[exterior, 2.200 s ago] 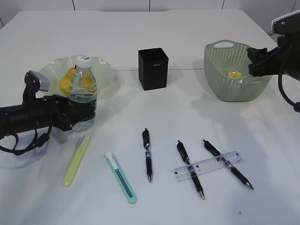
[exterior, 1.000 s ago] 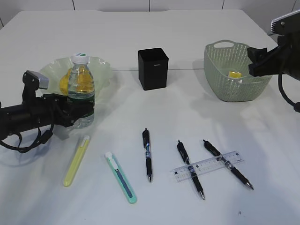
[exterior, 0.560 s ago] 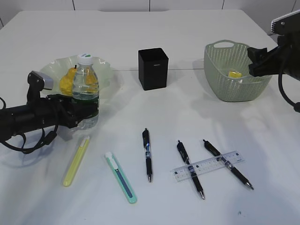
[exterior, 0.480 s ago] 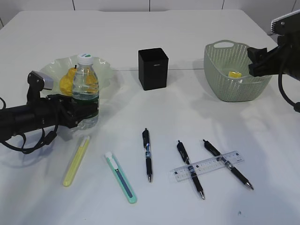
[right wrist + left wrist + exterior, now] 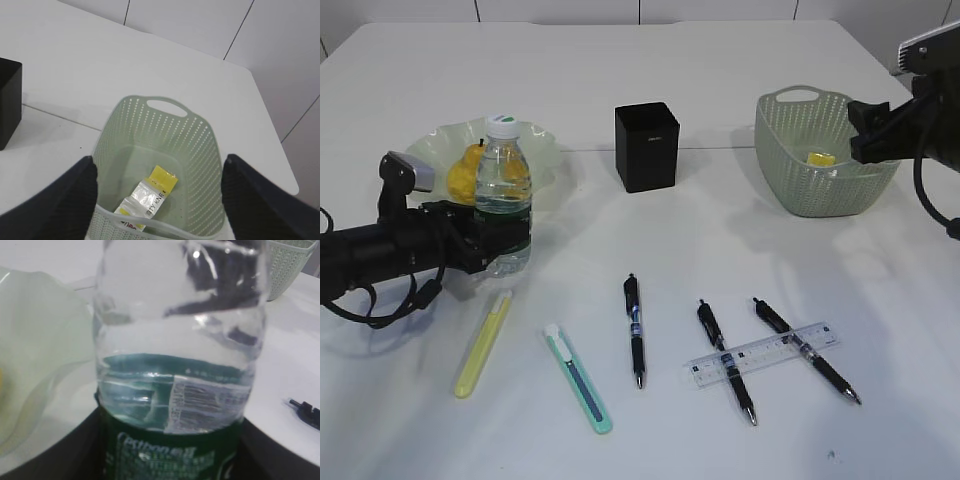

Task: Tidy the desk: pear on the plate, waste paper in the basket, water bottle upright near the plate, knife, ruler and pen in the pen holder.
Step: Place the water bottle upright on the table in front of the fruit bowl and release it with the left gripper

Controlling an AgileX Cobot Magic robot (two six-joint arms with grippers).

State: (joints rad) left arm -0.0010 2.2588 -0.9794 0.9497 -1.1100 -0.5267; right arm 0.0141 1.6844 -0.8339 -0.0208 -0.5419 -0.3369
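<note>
Three containers stand along the back of the desk [image 5: 720, 40]. Largest is the basket [image 5: 820, 155] at the right, with waste paper [image 5: 148, 196] lying flat on its floor, a yellow and white scrap; the right gripper [image 5: 157, 200] hangs above its near rim, fingers [image 5: 250, 200] spread wide and holding nothing. Next is the plate [image 5: 545, 150] at the left, with the pear [image 5: 463, 170] resting in it. Smallest is the black holder [image 5: 647, 146] between them, and its inside cannot be seen. The bottle [image 5: 503, 195] stands upright on the desk just in front of the plate, partly hiding the pear, and the left gripper [image 5: 495, 240] reaches in low from the left with its fingers around the green label at the bottle's base. Nearer the front lie a yellow-green knife [image 5: 483, 343], a teal knife [image 5: 579, 378], and three pens [image 5: 635, 330], all apart from the holder. The clear ruler [image 5: 763, 353] lies across the two right-hand pens.
</note>
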